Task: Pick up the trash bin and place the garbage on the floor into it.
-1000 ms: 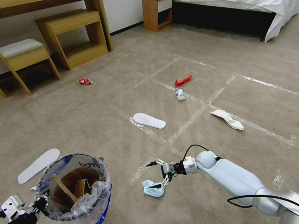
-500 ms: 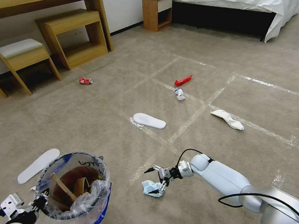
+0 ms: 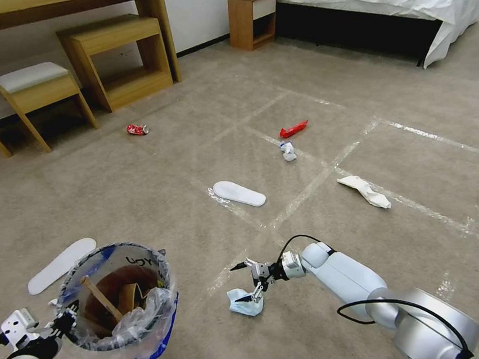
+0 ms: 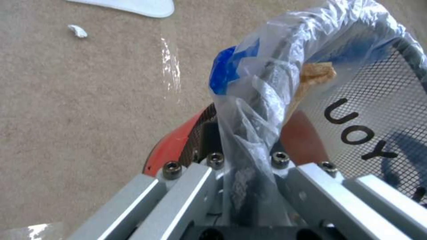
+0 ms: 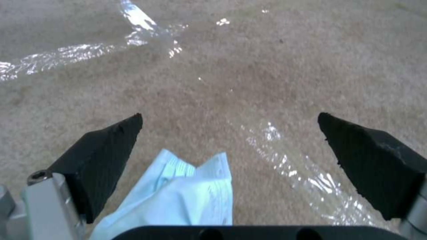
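From the right wrist view, the right gripper (image 5: 231, 150) is showing its two dark pads (image 5: 106, 156) spread wide, with the pale blue face mask (image 5: 186, 200) lying crumpled between them on the floor (image 5: 249, 83), nearer one pad than the other; the head view is giving only the gripper low over the mask at about 6 o'clock on the carpet. The left wrist view is showing the left gripper (image 4: 247, 166) pinching the bag-covered rim of the trash bin (image 4: 285, 83), its clear plastic bunching between the metal fingers. In the head view the bin is hanging off the floor at about 8 o'clock, a wooden stick (image 3: 101, 300) and brown paper inside. The right arm is reaching forward and down, forearm slanting toward the mask; the left arm is staying low at the corner, holding the bin upright.
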Robot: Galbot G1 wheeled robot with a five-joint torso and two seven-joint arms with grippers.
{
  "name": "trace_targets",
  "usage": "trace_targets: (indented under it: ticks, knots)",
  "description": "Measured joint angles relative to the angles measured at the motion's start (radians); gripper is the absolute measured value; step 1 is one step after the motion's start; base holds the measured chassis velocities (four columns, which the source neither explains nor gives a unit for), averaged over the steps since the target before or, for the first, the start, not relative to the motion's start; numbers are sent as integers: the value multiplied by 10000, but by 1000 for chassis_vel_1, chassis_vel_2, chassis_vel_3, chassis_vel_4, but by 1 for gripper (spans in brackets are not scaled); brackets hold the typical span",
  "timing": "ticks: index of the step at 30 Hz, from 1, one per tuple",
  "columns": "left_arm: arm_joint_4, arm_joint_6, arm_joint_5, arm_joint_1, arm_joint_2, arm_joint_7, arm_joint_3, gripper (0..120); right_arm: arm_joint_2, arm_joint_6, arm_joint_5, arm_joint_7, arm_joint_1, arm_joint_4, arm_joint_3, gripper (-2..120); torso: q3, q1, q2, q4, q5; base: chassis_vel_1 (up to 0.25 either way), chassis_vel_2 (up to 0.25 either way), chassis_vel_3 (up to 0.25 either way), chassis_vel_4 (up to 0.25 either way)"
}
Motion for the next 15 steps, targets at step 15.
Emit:
trace_targets:
  ticks: [15]
  knots:
    - [40,-23,42,-46,-31,-6,95,0,163,-68,-24,56,-278,-372,79,100,0,0,0,0,0,0,0,0,0]
